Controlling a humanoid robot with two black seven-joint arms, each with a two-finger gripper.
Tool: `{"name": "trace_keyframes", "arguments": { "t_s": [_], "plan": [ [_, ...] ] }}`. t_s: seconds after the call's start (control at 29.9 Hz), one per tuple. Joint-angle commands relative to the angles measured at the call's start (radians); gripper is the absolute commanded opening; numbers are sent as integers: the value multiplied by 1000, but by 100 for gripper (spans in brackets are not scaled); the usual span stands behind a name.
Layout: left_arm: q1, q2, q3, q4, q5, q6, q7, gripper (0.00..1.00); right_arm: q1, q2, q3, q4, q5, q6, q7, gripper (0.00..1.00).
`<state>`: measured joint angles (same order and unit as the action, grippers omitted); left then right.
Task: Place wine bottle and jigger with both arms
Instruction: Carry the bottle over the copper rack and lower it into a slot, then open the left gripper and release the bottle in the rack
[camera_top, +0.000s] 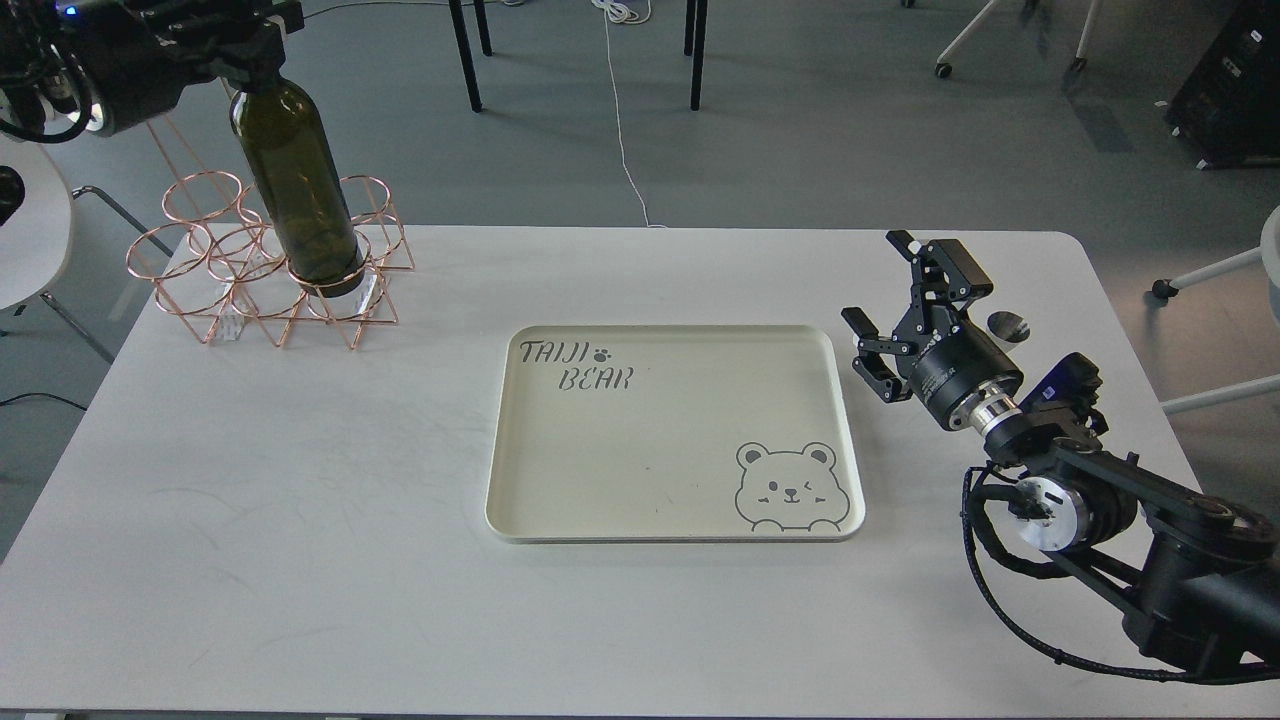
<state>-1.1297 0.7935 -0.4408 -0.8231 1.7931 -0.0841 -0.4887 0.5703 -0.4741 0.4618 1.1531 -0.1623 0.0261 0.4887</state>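
Note:
The wine bottle (296, 180), dark olive-green, stands nearly upright with its base inside a front ring of the copper wire rack (230, 290) at the table's far left. My left gripper (252, 55) is shut on the bottle's neck at the top left and hides the neck. My right gripper (876, 282) is open and empty, just right of the tray's far right corner. The jigger (1008, 326) shows only as a small shiny silver top just behind the right gripper; its lower part is hidden.
A cream tray (505, 450) printed "TAIJI BEAR" lies in the middle of the white table (300, 520). The copper rack has several rings. Chair legs and a cable are on the floor beyond the table.

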Motion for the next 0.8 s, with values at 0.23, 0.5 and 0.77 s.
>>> {"name": "trace_keyframes", "arguments": {
  "t_s": [0.23,0.5,0.77],
  "plan": [
    [24,-25,-3,38,-9,17,0,15,-15,2,0,0,-16,0,0,99],
    [31,-31,-3,56,-9,21,0,18,-32,-1,0,5,-22,0,0,99],
    [50,-39,-3,70,-9,26,0,21,-33,-3,1,7,-22,0,0,99]
  ]
}}
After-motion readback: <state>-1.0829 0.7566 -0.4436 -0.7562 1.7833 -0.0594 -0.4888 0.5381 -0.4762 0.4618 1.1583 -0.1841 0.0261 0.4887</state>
